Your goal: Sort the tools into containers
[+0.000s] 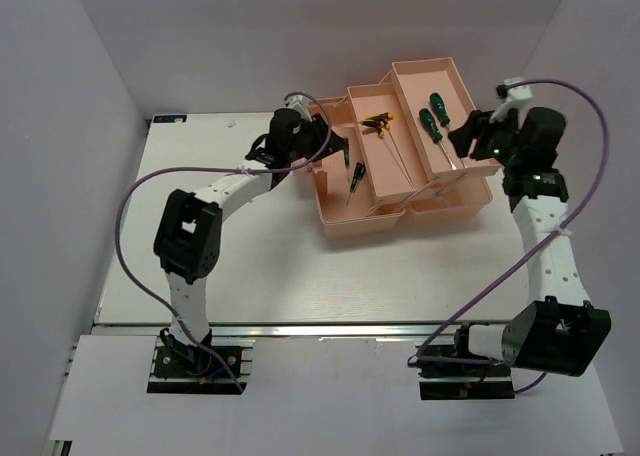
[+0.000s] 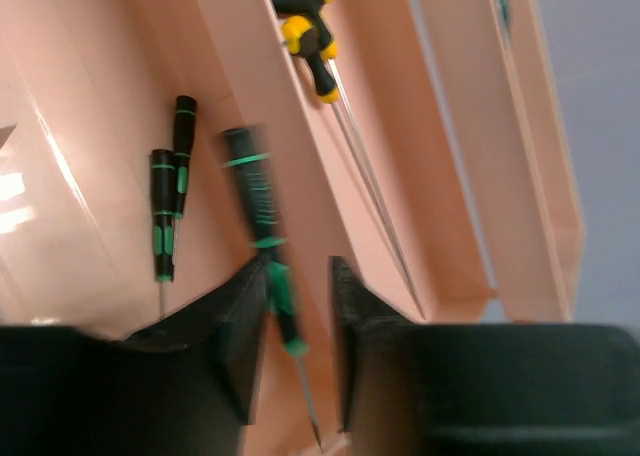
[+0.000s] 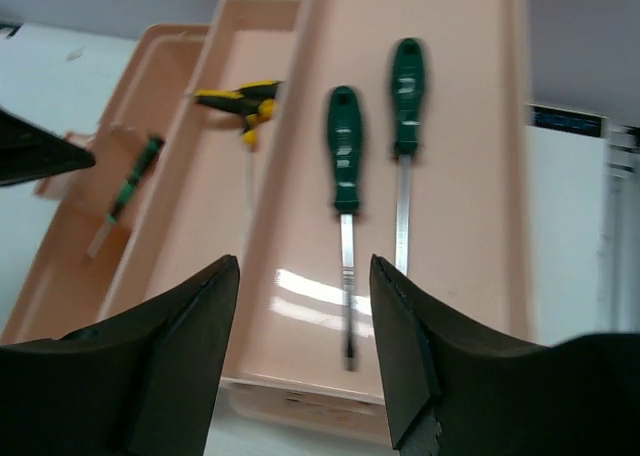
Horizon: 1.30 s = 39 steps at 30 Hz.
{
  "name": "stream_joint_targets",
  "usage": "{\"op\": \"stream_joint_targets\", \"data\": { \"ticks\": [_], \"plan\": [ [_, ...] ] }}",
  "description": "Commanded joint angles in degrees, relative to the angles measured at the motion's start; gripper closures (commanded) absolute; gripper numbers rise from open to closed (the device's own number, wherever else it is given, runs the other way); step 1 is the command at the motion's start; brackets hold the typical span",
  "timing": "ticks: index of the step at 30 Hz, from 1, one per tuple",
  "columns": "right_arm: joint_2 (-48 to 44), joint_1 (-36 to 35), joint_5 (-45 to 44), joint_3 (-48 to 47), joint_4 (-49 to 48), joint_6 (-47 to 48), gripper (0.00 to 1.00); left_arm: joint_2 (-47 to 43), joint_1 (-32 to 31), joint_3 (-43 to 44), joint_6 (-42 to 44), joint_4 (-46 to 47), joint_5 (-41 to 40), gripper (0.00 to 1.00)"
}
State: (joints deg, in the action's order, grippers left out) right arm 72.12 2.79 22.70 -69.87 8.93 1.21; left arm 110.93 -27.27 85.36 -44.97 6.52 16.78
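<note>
The salmon-pink toolbox (image 1: 372,226) stands open with its tiers fanned out. Two green-and-black screwdrivers (image 1: 432,122) (image 3: 343,141) lie in the far right tray. Two yellow-black T-handle keys (image 1: 378,123) (image 2: 305,26) (image 3: 243,101) lie in the middle tray. A small thin screwdriver (image 1: 355,176) (image 2: 162,216) lies in the left compartment, beside a similar one. My left gripper (image 1: 322,141) (image 2: 300,326) hangs over that compartment, jaws apart. A blurred third small screwdriver (image 2: 262,236) hangs between them, against the left finger only. My right gripper (image 1: 462,136) (image 3: 305,356) is open and empty above the right tray's near end.
The white table (image 1: 220,276) carries the toolbox right of centre. A small label (image 1: 170,118) sits at the table's back left edge. Purple cables (image 1: 130,236) loop off both arms. Grey walls close in the table at the left, back and right.
</note>
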Motion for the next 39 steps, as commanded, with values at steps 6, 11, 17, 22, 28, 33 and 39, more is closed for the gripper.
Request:
{"op": "stream_joint_targets", "data": {
  "ticks": [6, 11, 17, 22, 28, 33, 39],
  "plan": [
    [1.97, 12.85, 4.37, -9.75, 8.55, 2.48, 0.36, 2.97, -1.21, 9.30, 0.76, -5.03, -4.64, 0.43],
    [8.55, 21.98, 14.98, -14.32, 17.68, 2.57, 0.35, -0.45, -1.21, 9.12, 6.38, -6.17, -5.00, 0.44],
    [15.16, 31.05, 27.14, -16.80, 30.61, 8.95, 0.36, -10.53, -1.12, -0.68, 11.39, -8.37, -4.82, 0.70],
    [14.36, 31.14, 22.74, -10.48, 32.99, 14.95, 0.37, -20.83, -1.03, -14.50, 10.35, -3.46, -5.52, 0.56],
    [20.24, 28.42, 21.70, -8.71, 32.56, 16.97, 0.41, -29.28, -1.03, -25.67, 8.06, -1.95, -5.97, 0.38],
    [24.82, 24.29, 15.55, -8.27, 25.98, 15.49, 0.42, -31.92, -1.03, -27.00, 7.97, -4.50, -6.58, 0.38],
    [29.56, 20.77, 7.03, -9.67, 18.51, 13.03, 0.43, -36.40, -1.03, -28.93, 6.65, -5.99, -8.77, 0.39]
  ]
}}
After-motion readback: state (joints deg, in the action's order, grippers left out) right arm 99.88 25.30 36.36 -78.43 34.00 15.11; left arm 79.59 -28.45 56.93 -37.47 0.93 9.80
